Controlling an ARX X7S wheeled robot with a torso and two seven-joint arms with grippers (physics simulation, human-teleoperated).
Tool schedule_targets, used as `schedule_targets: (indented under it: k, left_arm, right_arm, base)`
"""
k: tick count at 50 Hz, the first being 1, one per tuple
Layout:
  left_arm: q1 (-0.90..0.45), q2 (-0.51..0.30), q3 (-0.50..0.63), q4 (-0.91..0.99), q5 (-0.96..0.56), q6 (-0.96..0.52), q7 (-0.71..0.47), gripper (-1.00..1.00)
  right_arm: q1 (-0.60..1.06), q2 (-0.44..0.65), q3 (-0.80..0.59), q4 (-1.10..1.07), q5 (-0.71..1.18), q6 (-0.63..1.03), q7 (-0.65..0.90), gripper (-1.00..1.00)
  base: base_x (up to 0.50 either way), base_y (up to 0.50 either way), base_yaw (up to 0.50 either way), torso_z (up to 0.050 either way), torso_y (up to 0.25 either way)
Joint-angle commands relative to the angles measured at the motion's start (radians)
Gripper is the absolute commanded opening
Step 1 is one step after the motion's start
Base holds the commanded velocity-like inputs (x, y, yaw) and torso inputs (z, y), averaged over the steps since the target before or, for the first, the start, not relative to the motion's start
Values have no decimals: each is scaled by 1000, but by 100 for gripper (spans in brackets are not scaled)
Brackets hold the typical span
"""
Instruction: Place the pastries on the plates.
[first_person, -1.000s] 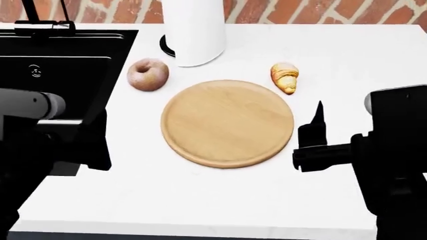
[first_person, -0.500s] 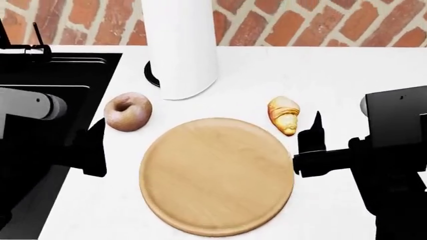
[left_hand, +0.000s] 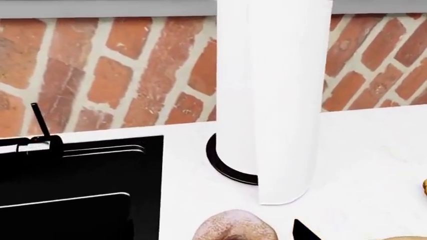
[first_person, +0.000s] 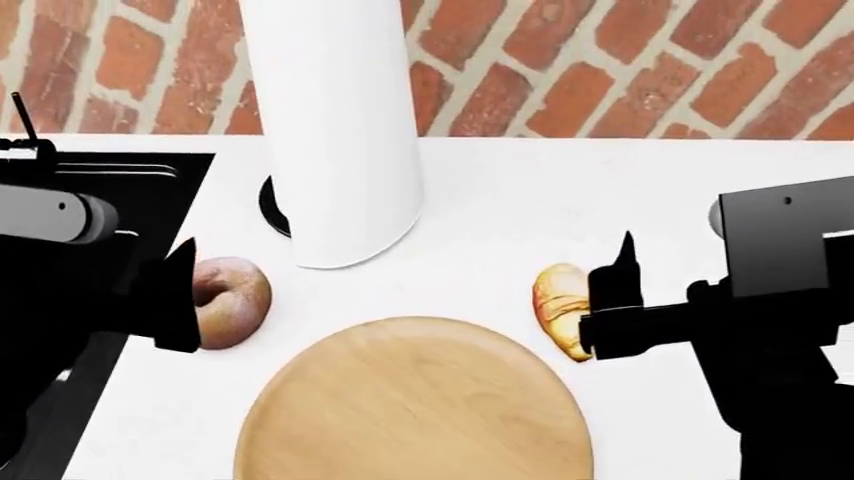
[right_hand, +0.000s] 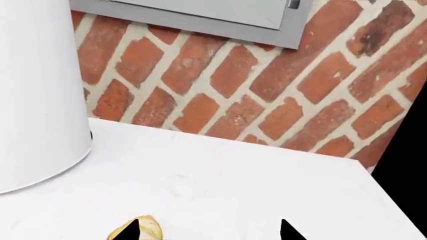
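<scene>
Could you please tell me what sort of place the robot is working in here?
Most likely a kitchen counter: a white worktop against a red brick wall, a black sink set into it, and an upright paper towel roll.

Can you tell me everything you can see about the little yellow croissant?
The croissant is small and golden-yellow with ridges across it, paler at the middle and browner toward its tips. It lies flat on the white counter, just off the right edge of the wooden plate, not on it. The dark right tool sits right beside it and hides part of it, so contact cannot be told. In the right wrist view only its top peeks in.
</scene>
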Motion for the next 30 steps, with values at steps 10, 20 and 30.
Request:
schedule_targets:
  k: [10,20,30]
  left_arm:
    - [-47,8,91,-97,1,-24,65,100]
    - [-254,69,212,-356,48,-40,160,100]
    - [-299,86,329,-526,113,-25,210,100]
  right_arm:
    - [3,-11,-4,3,12,31,18,100]
    - [2,-16,-7,-8,25,49,21,100]
    - [-20,-16,-13,10,14,18,17,100]
  base:
    - [0,0,0,0,0]
    - [0,0,0,0,0]
    - [0,0,0,0,0]
